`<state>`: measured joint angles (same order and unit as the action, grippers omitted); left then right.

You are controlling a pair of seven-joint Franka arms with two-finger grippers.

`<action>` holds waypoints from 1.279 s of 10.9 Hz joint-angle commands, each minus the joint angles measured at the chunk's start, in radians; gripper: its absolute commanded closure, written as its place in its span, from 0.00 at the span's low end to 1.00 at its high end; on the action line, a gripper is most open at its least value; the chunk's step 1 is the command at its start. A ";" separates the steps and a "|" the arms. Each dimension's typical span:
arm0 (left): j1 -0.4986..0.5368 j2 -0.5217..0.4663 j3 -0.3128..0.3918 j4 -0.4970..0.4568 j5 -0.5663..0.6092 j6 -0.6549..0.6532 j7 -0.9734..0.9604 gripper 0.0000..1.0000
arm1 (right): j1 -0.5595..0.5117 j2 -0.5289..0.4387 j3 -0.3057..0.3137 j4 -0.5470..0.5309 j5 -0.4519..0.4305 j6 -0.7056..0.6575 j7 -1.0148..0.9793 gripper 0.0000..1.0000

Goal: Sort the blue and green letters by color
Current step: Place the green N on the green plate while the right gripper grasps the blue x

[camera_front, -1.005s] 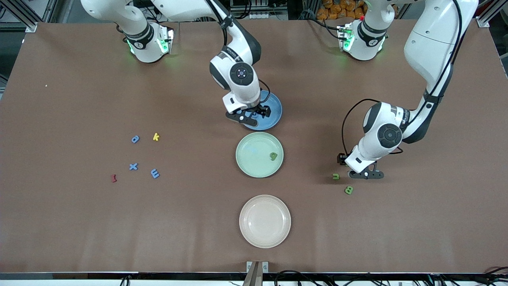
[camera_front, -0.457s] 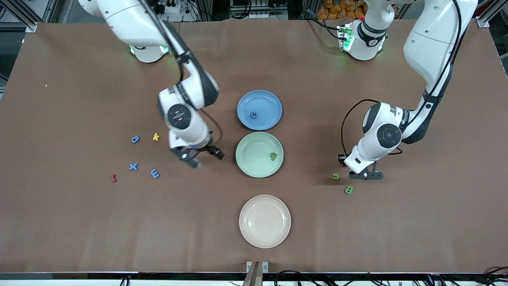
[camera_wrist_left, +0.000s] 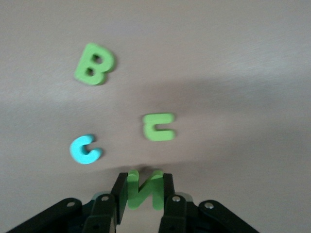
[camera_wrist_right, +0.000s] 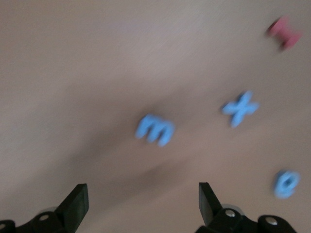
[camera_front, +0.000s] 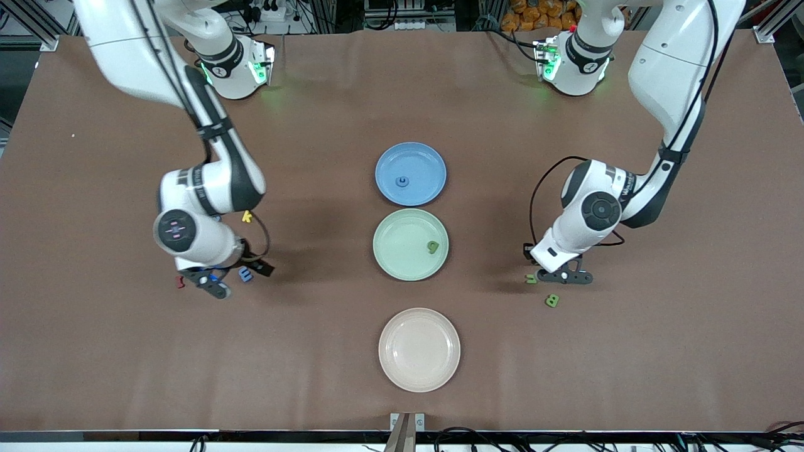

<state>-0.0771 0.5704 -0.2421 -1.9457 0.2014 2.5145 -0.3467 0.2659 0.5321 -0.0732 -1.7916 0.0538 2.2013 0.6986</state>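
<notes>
Motion is happening mostly on the right arm's side: a second ago the right gripper (camera_front: 239, 279) was hanging over the blue plate (camera_front: 433, 158) in the upper middle of the frame, where one small blue letter (camera_front: 400, 181) is now lying, and it has swung across to the loose blue letters, its fingers released and spread wide. That is suggesting one drop is done and the next pick is starting. The blue E (camera_wrist_right: 154, 130) is lying flat on the table, its long axis running slantwise in the right wrist view; its prongs are pointing down, toward the gripper fingers. The blue x (camera_wrist_right: 240, 108) is sitting beside it. The left gripper (camera_wrist_left: 142, 183) is staying low near the green u (camera_front: 531, 279) and green B (camera_front: 552, 301), clenched on a green N (camera_wrist_left: 145, 194) whose strokes are running along the fingers.
</notes>
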 commanded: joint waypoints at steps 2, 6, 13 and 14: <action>-0.133 -0.033 0.003 0.126 0.007 -0.152 -0.060 1.00 | -0.154 -0.063 0.020 -0.055 -0.020 -0.011 -0.321 0.00; -0.309 0.054 0.003 0.295 0.003 -0.152 -0.323 1.00 | -0.205 -0.069 0.023 -0.168 0.001 0.110 -0.768 0.00; -0.464 0.206 0.004 0.481 -0.060 -0.146 -0.625 1.00 | -0.209 -0.055 0.024 -0.267 0.003 0.297 -0.831 0.00; -0.464 0.210 0.006 0.482 -0.060 -0.141 -0.640 0.45 | -0.208 -0.050 0.024 -0.272 0.003 0.325 -0.827 0.00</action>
<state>-0.5257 0.7458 -0.2466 -1.5175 0.1558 2.3826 -0.9288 0.0761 0.5024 -0.0675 -2.0238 0.0548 2.4668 -0.1171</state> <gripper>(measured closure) 0.674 0.000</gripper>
